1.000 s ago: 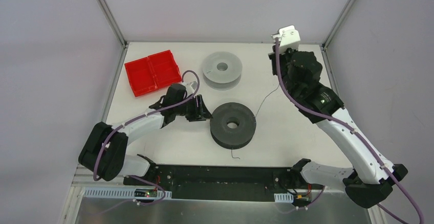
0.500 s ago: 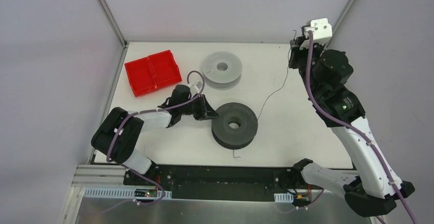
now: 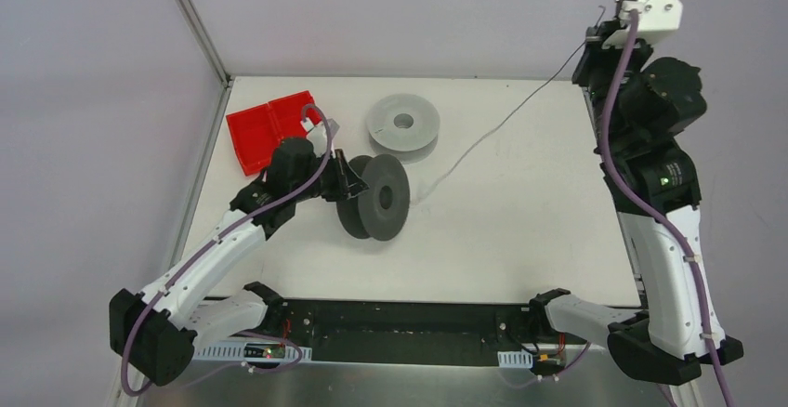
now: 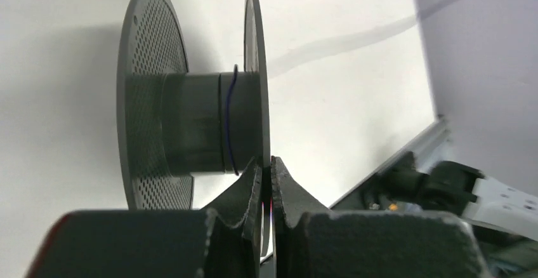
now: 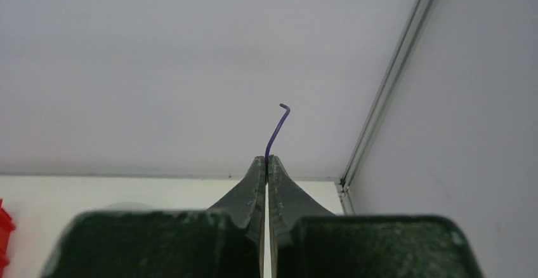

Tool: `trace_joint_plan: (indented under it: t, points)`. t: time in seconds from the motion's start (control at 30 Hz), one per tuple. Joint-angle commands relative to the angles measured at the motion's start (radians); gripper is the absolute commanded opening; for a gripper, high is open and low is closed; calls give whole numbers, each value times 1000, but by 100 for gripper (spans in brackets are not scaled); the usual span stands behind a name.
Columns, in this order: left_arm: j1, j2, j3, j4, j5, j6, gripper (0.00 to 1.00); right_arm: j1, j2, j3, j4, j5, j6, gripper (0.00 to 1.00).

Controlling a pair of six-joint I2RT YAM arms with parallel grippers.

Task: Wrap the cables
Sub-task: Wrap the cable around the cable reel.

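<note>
A dark grey spool (image 3: 376, 198) stands tipped up on its edge, left of the table's middle. My left gripper (image 3: 352, 182) is shut on its near flange (image 4: 252, 68), and the flange's thin edge sits between the fingertips (image 4: 268, 170). One turn of the thin dark cable (image 4: 228, 122) lies round the hub. From the spool the cable (image 3: 502, 119) runs in a nearly straight line up to the far right. There my right gripper (image 3: 592, 40) is raised above the table's corner and shut on it. A short hooked end of the cable (image 5: 276, 125) sticks out past the right gripper (image 5: 266, 160).
A light grey spool (image 3: 401, 126) lies flat at the back centre. A red tray (image 3: 269, 128) sits at the back left, just behind the left wrist. Enclosure walls and a metal corner post (image 5: 380, 106) stand close to the right gripper.
The left gripper shut on the dark spool's flange and tipped the spool from flat onto its edge, shifting it left. The right gripper rose and moved right, drawing the cable out nearly straight.
</note>
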Motion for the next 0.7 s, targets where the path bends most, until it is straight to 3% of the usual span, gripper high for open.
trace_joint_plan:
  t: [0.0,0.33,0.67]
  points:
    - [-3,-55,37,-271,-169,157,0,-32,8,122,52,33,-61,0]
    - [-38,-45,99,-342,-210,246,0,-42,52,200,64,-39,-91,0]
    - [-68,-24,128,-404,-307,315,0,-60,139,372,197,81,-181,0]
